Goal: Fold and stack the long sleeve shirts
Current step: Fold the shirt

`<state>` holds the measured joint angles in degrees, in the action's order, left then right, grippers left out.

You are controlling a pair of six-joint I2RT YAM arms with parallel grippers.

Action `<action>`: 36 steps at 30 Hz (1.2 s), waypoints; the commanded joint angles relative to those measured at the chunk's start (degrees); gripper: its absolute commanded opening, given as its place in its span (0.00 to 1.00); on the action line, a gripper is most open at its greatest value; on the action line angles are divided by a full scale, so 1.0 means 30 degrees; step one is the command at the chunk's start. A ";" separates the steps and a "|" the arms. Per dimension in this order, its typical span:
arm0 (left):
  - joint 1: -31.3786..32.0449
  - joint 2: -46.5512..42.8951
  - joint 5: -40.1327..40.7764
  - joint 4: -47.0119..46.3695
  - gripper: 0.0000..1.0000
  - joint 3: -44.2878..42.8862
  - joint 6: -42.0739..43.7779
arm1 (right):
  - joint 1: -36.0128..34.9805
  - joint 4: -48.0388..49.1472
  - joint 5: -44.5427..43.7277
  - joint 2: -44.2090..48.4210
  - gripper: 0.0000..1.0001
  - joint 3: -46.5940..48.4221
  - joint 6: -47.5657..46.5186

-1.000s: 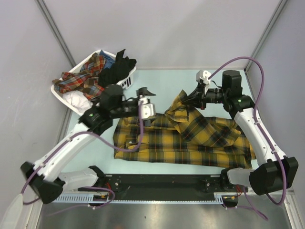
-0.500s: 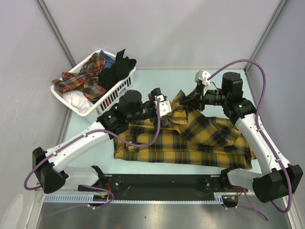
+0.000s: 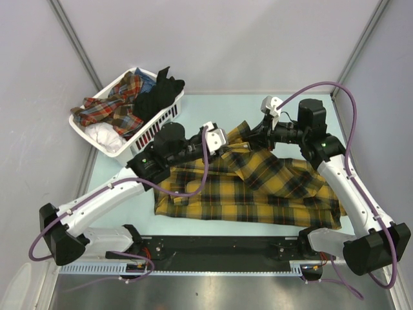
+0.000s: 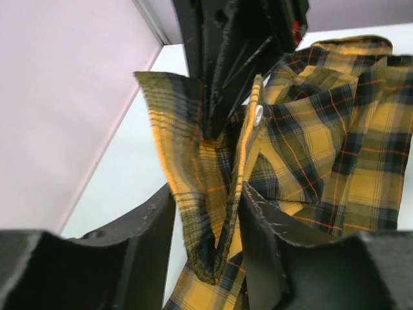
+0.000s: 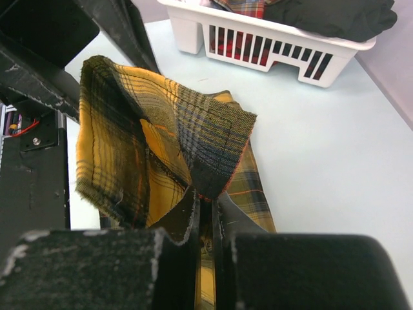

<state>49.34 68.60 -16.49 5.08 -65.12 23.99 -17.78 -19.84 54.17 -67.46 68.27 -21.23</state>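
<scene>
Pinching a raised fold of the plaid shirt [image 3: 258,187], the right gripper [image 5: 205,219] had its jaws pressed almost together on the fabric, lifting that corner clear of the surface [image 3: 303,123]. The lifted part looked like the collar or an upper front edge, though the bunching made it hard to say which. The rest of the shirt lay spread and rumpled on the surface, to the right of the white basket [image 3: 158,123] and nearer the arm bases than it, not touching it.

The left gripper [image 4: 216,245] had arrived just beside the right one, on the basket side of it. Its jaws stood part open with the hanging fold, a white button showing on its edge, running down between the 2 fingers. I could not see them clamped on it.

This read as an early step: passing the hold on the shirt from the right gripper to the left before any fold was made. No folded stack was visible.

The next move called for the left jaws to close on that fold. After that, the right gripper would need to let go of the fabric and move away, leaving it to the left one.
</scene>
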 commanded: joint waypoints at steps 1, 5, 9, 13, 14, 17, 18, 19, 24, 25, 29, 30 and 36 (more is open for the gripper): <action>-0.0597 -0.0367 -0.0537 -0.0581 0.54 0.0117 -0.2077 | -0.0108 0.0371 -0.0216 0.0602 0.00 0.0153 -0.0129; -0.0627 0.0481 -0.0538 -0.0612 0.63 -0.0613 -0.2225 | -0.0137 0.0430 0.0106 0.0544 0.00 0.0270 -0.0187; -0.0627 0.1420 -0.0303 -0.0171 0.64 -0.1319 -0.1728 | -0.0400 -0.0154 0.0166 0.0660 0.00 0.0358 -0.1121; -0.0890 0.1481 -0.3099 0.0005 0.30 -0.1818 -0.1143 | -0.0665 -0.1297 -0.0798 0.1129 0.00 0.0329 -0.2560; -0.0949 0.1277 -0.3957 0.0092 0.13 -0.1673 -0.0822 | -0.0665 -0.1472 -0.1150 0.1246 0.06 0.0445 -0.2561; -0.0920 0.0633 -0.7495 0.1290 0.00 -0.1437 0.1111 | -0.0111 -0.3285 -0.2528 0.1831 0.42 0.1294 -0.3144; -0.0920 0.0514 -0.8120 0.1787 0.00 -0.1495 0.1492 | 0.0936 -0.4335 -0.2588 0.2384 0.51 0.1441 -0.3263; -0.0920 0.0397 -0.8619 0.2488 0.00 -0.1467 0.1989 | 0.1526 -0.4809 -0.2560 0.2708 0.64 0.1559 -0.3380; -0.0832 0.0540 -1.1779 0.3635 0.00 -0.2108 0.2752 | 0.5687 -0.9635 -0.2294 0.5110 0.90 0.1443 -0.6913; -0.0774 0.0658 -1.2223 0.4421 0.00 -0.2372 0.3510 | 0.7201 -1.0054 -0.2731 0.5868 0.91 0.1326 -0.7419; -0.0131 0.1244 -1.4215 0.6066 0.03 -0.3864 0.4863 | 1.1658 -1.0234 -0.2126 0.5937 0.93 0.1120 -0.7717; 0.0190 0.1303 -1.4858 0.6418 0.04 -0.4130 0.5068 | 1.2568 -1.0350 -0.0786 0.5557 0.93 0.1352 -0.7369; 0.1916 0.1100 -1.5861 0.8675 0.08 -0.5451 0.6445 | 1.4103 -1.4119 0.1454 -0.1087 0.83 0.3636 -0.8359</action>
<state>51.70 73.01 -57.28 25.91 -77.91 38.41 24.82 -52.23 53.54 -58.00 75.48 -42.76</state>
